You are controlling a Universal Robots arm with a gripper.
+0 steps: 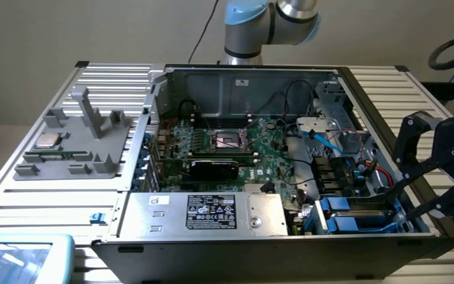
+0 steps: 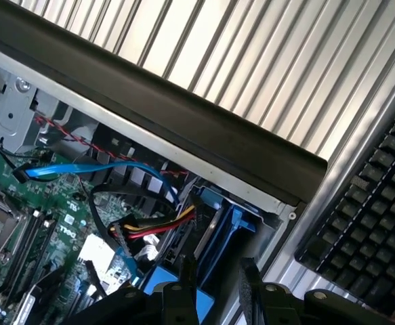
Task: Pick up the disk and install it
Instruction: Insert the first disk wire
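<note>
Sitting in the bay near the grey metal box (image 1: 203,214), the disk (image 1: 345,223) shows bright blue frame rails; the hand (image 2: 221,298) hangs farther from that box, half-open, gripping nothing.

I see my arm (image 1: 271,23), silver-grey joints with pale blue caps, and a black linkage gripper (image 1: 416,171) lettered white.

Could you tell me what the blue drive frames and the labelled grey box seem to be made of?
The blue drive frames look like moulded plastic: bright, uniform colour, slight gloss. The grey box looks like bare sheet metal, probably steel: dull silver-grey, flat panels with punched slots.
</note>
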